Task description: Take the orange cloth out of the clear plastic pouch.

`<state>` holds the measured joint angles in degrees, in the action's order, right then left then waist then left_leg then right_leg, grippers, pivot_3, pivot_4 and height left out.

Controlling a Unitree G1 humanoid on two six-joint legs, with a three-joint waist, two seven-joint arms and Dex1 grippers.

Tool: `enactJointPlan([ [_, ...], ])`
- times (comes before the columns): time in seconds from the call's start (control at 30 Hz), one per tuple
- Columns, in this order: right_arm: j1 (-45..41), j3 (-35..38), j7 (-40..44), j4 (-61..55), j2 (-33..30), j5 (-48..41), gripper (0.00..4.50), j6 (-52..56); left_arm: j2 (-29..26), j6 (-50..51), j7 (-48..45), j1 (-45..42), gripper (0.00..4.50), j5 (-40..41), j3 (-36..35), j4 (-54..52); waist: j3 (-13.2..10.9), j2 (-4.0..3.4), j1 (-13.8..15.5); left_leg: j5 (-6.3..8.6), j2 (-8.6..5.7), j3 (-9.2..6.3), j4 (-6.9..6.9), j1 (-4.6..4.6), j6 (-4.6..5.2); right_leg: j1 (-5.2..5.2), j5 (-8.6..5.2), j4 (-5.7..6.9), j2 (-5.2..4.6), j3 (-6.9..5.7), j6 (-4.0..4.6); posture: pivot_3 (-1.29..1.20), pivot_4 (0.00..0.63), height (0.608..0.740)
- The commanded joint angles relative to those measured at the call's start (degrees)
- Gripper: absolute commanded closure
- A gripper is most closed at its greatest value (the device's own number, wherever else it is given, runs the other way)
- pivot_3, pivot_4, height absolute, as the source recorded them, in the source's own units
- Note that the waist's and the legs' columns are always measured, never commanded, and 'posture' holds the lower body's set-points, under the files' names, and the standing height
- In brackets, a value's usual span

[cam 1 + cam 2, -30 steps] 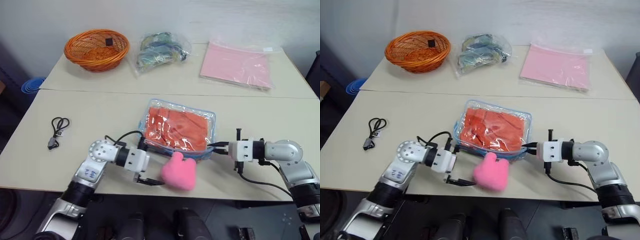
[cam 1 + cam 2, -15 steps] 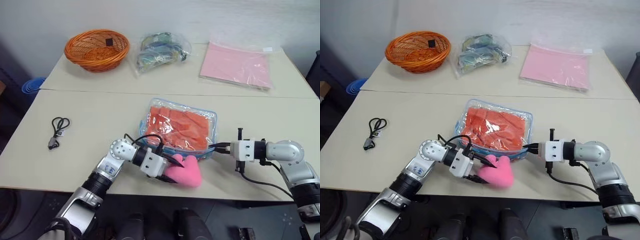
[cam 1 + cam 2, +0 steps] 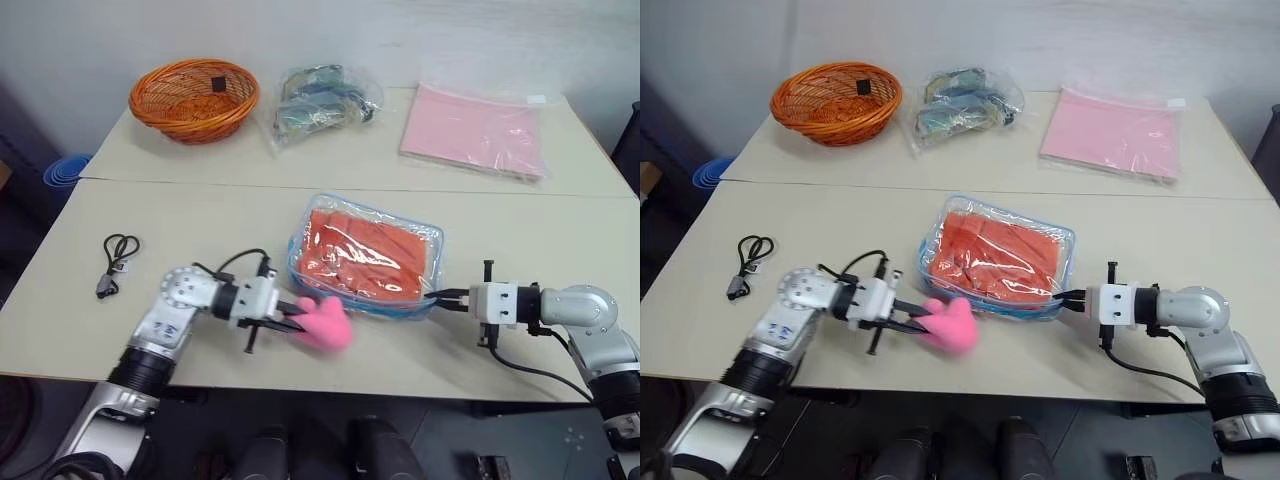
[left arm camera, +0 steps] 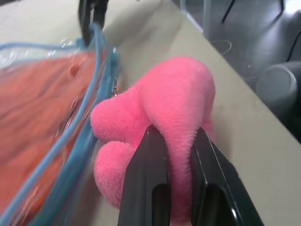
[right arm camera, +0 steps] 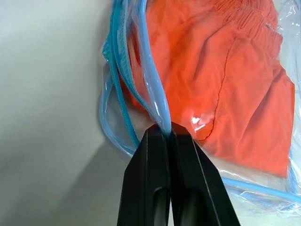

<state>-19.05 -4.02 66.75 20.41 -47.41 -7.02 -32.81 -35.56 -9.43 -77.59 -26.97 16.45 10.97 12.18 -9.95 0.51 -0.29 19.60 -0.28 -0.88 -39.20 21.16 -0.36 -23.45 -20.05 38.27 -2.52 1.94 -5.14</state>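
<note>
Left pincer [image 3: 292,321]: now clamped on pink heart [image 3: 322,322], zipper pull secured. Right pincer [image 3: 446,296]: pinching pouch [image 3: 368,257] edge. Orange cloth [image 3: 360,256]: inside pouch, mid-tabletop [image 3: 200,230]. Unzipping may follow.

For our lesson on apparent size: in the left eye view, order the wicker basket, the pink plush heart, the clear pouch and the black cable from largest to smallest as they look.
1. clear pouch
2. wicker basket, somewhat smaller, though it sits farther from the camera
3. pink plush heart
4. black cable; its loop looks close to the heart, so these two are unsure.
</note>
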Motion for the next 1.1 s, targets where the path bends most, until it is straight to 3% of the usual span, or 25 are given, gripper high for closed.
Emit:
enactJointPlan([
  [0.03, 0.7, 2.2, 0.5, 0.2, -1.9, -1.5, 4.5, -1.5, -4.6, 3.5, -0.7, 1.3, 4.41, 2.3, -5.3, 1.1, 0.0, 0.0, 0.0, 0.0, 0.0, -0.01, 0.01, 0.0, 0.0, 0.0, 0.0, 0.0, 0.0, -0.01, 0.0, 0.0, 0.15, 0.74],
  [0.2, 0.3, 2.5, 1.0, 2.5, -2.3, -1.8, 4.5, -4.2, -9.2, 7.0, -0.2, 1.2, 4.41, 2.4, -9.9, 7.3, 0.0, -0.01, 0.1, 0.01, -0.01, -0.03, 0.03, 0.01, 0.02, 0.01, 0.0, -0.04, -0.02, -0.04, 0.0, 0.0, 0.15, 0.74],
  [0.5, -0.2, 2.4, 2.5, 6.0, -3.1, -3.4, 4.5, -8.5, -12.3, 0.3, 7.2, -8.7, 4.41, -3.3, -14.3, 35.8, 0.0, -0.01, 0.0, 0.01, -0.01, -0.02, 0.04, -0.01, 0.03, -0.01, 0.0, 0.03, -0.01, -0.09, 0.0, 0.0, 0.15, 0.74],
  [0.63, -0.8, 2.9, 2.1, 5.9, -2.9, -5.0, 4.5, -6.8, -11.7, -0.7, 4.8, -10.1, 4.41, -2.5, -14.3, 37.4, 0.0, -0.01, -0.3, 0.01, -0.02, 0.0, 0.03, 0.0, 0.02, -0.07, 0.0, 0.09, 0.0, -0.08, 0.0, 0.0, 0.15, 0.74],
  [0.67, -0.3, 3.5, 2.9, 4.1, -2.6, -8.1, 4.5, -3.3, -11.4, 0.9, 3.2, -9.6, 3.85, -1.6, -14.0, 35.4, 0.0, -0.01, -0.3, 0.01, -0.01, -0.01, 0.04, 0.0, 0.01, -0.07, 0.0, 0.13, -0.01, -0.07, 0.0, 0.0, 0.15, 0.74],
  [0.7, 0.1, 4.2, 2.7, 2.6, -2.3, -10.1, 4.5, -1.3, -11.3, 3.5, 1.8, -9.2, 3.69, -0.7, -13.6, 32.4, 0.0, -0.01, -0.3, 0.01, -0.01, -0.01, 0.03, 0.0, 0.01, -0.08, 0.0, 0.14, -0.01, -0.08, 0.0, 0.0, 0.15, 0.74],
  [0.73, 0.4, 4.7, 2.5, 1.5, -2.1, -11.3, 4.02, 0.0, -11.2, 5.4, 1.0, -8.9, 3.41, -0.2, -13.3, 30.3, 0.0, -0.01, -0.4, 0.0, -0.01, -0.03, 0.04, 0.03, 0.0, -0.09, 0.0, 0.15, -0.01, -0.08, 0.0, 0.0, 0.15, 0.74],
  [0.83, 3.0, 7.1, 2.8, -4.0, -2.7, -15.4, 3.16, 5.8, -11.6, 8.0, 0.5, -9.9, 2.44, -0.1, -13.7, 25.4, 0.0, 0.0, -0.2, 0.0, 0.0, -0.05, 0.03, 0.03, -0.01, -0.08, 0.0, 0.18, -0.03, -0.07, 0.0, 0.0, 0.15, 0.74],
  [1.0, 17.4, 17.4, 2.7, -21.4, -7.6, -25.3, 1.43, 19.8, -13.7, 5.8, -4.3, -13.7, 0.82, -1.4, -12.1, 18.2, 0.0, 0.0, 0.7, 0.01, -0.01, -0.14, 0.04, 0.17, -0.02, -0.13, 0.0, 0.08, -0.04, -0.14, 0.0, 0.0, 0.15, 0.74],
  [1.1, 28.5, 25.2, 0.9, -31.6, -7.7, -29.5, 0.26, 26.5, -11.7, 5.4, -6.7, -15.4, 0.79, 0.2, -10.7, 12.4, 0.0, 0.01, 0.9, 0.04, -0.03, -0.12, 0.07, 0.12, 0.02, 0.03, 0.0, -0.2, -0.05, -0.14, -0.01, 0.0, 0.15, 0.74],
])
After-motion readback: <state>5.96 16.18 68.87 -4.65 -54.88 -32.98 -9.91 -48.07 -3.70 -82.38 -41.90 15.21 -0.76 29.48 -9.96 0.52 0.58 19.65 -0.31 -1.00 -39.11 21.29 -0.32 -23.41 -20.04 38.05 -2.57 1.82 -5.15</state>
